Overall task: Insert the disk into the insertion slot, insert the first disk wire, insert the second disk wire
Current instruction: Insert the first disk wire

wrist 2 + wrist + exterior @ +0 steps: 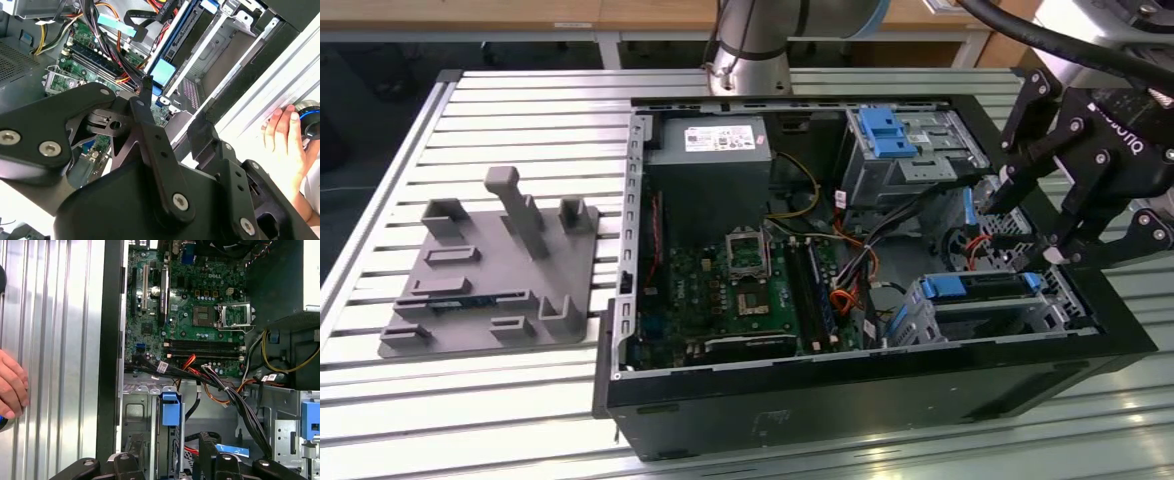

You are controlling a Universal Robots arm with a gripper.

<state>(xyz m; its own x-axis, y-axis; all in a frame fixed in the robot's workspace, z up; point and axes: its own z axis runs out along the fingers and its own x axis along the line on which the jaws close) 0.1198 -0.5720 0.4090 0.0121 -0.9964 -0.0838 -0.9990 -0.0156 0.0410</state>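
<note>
Gripper (1027, 230) open and empty, black linkage fingers spread, hanging over the near corner of the computer case (854, 400) on the exterior view's right, above the insertion slot (994, 318). Disk (947, 288) lies in that low perforated cage, its blue handle tab pointing toward the case interior; whether it is fully home, cannot tell. Cable bundle (220, 385), black, orange and red, runs just beside the cage; no wire can be seen plugged into the disk. Judgement: the disk is rigid, dense for its size and sensitive to shock, with smooth metal faces that could slip. Best hold looks like the blue carrier's side rails or the tab, keeping off the connector edge. Print: white label on the power supply (707, 140), white lettering on the motherboard (200, 315) and on the gripper body, all left unread. A person's hand (12, 385) rests on the slatted bench (520, 120) beside the case.
</note>
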